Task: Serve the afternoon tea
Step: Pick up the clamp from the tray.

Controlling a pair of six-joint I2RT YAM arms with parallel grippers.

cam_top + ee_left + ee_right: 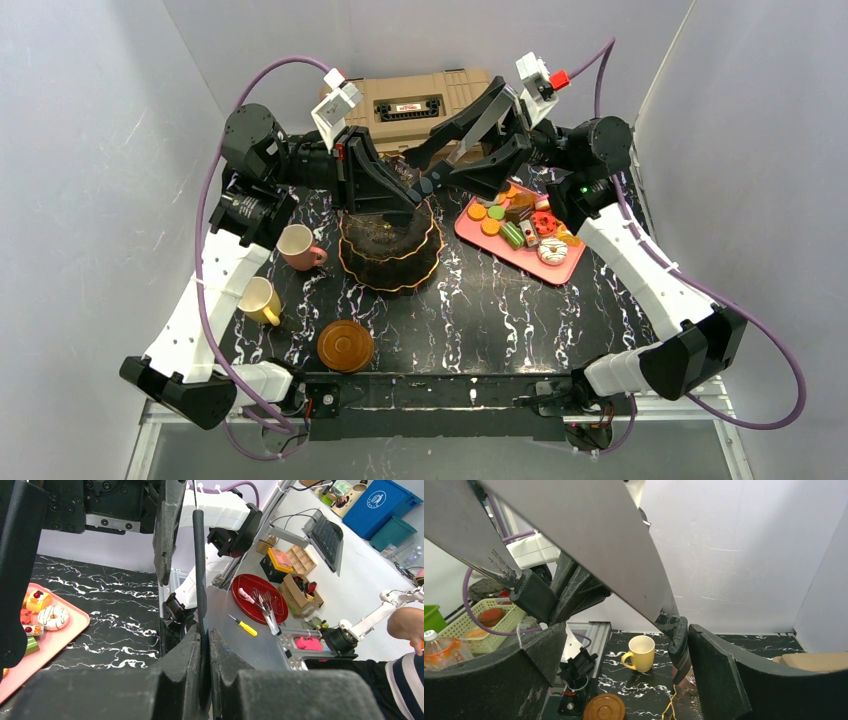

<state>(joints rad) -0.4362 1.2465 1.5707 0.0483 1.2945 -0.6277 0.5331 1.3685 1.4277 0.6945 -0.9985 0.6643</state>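
Observation:
The black scalloped stand (390,250) with gold rims stands mid-table. My left gripper (415,190) is over its top, shut on the black end of a long grey metal utensil; the left wrist view has the jaws (204,642) pressed onto it from both sides. My right gripper (432,167) reaches in from the right, open, at the same spot. In the right wrist view its jaws (624,670) stand wide apart, a black-tipped grey bar (678,642) close to the right finger. Pastries and macarons (520,225) lie on a pink tray (560,270).
A pink cup (297,246), a yellow cup (258,299) and a round brown saucer (346,345) sit left and front of the stand. A tan toolbox (410,100) stands at the back wall. White walls close in on three sides.

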